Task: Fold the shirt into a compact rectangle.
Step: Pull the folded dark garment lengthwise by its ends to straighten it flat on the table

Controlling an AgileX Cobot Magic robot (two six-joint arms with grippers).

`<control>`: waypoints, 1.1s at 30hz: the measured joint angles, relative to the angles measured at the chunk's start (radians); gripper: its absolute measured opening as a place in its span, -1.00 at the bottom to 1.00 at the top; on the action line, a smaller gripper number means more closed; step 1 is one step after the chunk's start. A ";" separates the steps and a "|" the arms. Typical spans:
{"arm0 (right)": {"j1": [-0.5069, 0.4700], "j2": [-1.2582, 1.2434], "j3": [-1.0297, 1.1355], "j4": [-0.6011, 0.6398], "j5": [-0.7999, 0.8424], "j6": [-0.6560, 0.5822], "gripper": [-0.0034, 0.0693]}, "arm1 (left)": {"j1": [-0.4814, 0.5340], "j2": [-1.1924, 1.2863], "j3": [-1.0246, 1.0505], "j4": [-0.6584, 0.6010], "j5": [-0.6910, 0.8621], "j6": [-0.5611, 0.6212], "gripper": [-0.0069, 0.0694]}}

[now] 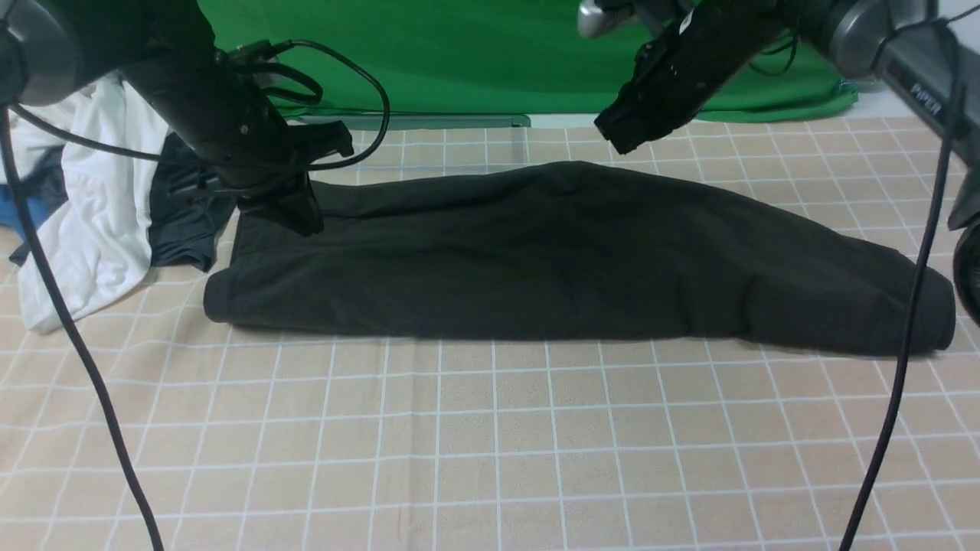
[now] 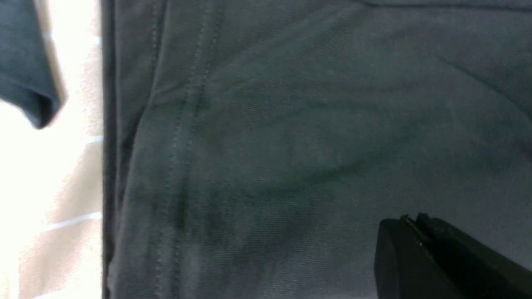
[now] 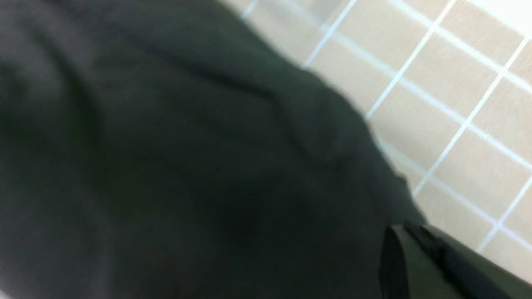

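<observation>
The surface (image 1: pixel 490 428) carries the shirt (image 1: pixel 551 260) as a long folded band across its middle. The left gripper (image 1: pixel 298 218), pressed together, hovers above the band's left end. The right gripper (image 1: pixel 620 138), also pressed together, hangs empty above. Likely next: fold the ends inward.

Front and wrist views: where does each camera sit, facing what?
Front view: between the arms, facing forward over the shirt; both end effectors raised.
Left wrist view: on that arm, close above shirt fabric; shut fingertips show.
Right wrist view: on that arm, over shirt edge and tablecloth; fingertips show.
Shared: all see the shirt.
</observation>
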 joint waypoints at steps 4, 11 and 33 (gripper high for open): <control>-0.003 -0.056 0.011 0.000 0.025 0.009 -0.82 | 0.000 0.020 0.001 -0.017 -0.004 0.018 -0.82; -0.007 -0.265 0.275 -0.130 0.032 0.037 -0.82 | 0.001 0.060 0.047 0.160 0.025 -0.073 -0.82; -0.397 -0.518 0.833 -0.176 -0.073 0.192 -0.04 | 0.067 -0.164 0.278 0.100 -0.157 -0.086 -0.81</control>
